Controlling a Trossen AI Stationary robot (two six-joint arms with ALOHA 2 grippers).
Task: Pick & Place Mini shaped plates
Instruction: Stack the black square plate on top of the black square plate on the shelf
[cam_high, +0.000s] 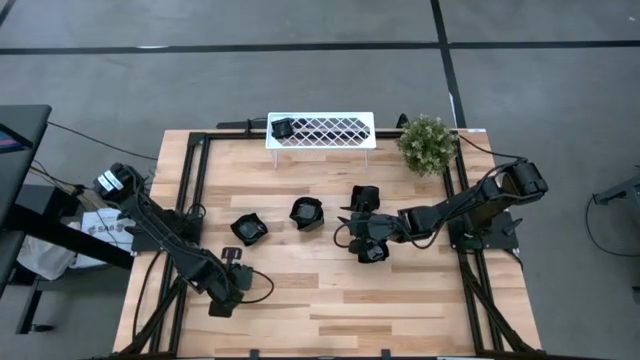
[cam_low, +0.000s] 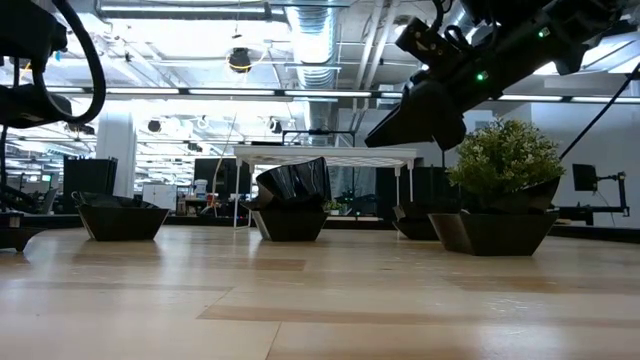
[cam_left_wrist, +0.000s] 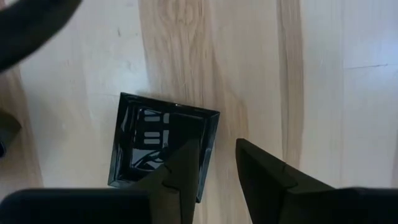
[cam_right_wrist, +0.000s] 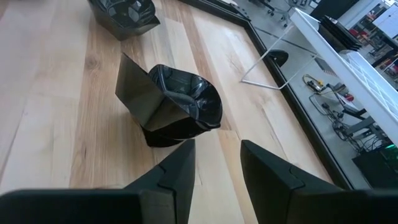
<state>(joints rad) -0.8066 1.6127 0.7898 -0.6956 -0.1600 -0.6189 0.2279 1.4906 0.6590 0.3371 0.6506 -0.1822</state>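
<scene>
High view shows several small black plates scattered across the middle of the wooden tabletop (cam_high: 330, 300). One angular plate (cam_high: 249, 230) sits left of centre, a deeper one (cam_high: 307, 213) just to its right, and another (cam_high: 365, 197) nearer the right arm. A glossy black plate (cam_high: 283, 128) lies at the left end of the white lattice rack (cam_high: 320, 131) along the far edge, with a small potted plant (cam_high: 427, 143) beside the rack's right end.

In the left wrist view, a flat square plate (cam_left_wrist: 160, 140) with shiny raised rims lies on the wood; the left gripper (cam_left_wrist: 214, 171) hangs over its edge, fingers spread.

In the right wrist view, a deep plate (cam_right_wrist: 171, 106) with one folded angular side and a rounded rim stands ahead of the right gripper (cam_right_wrist: 217, 165), whose fingers are parted and hold nothing.
</scene>
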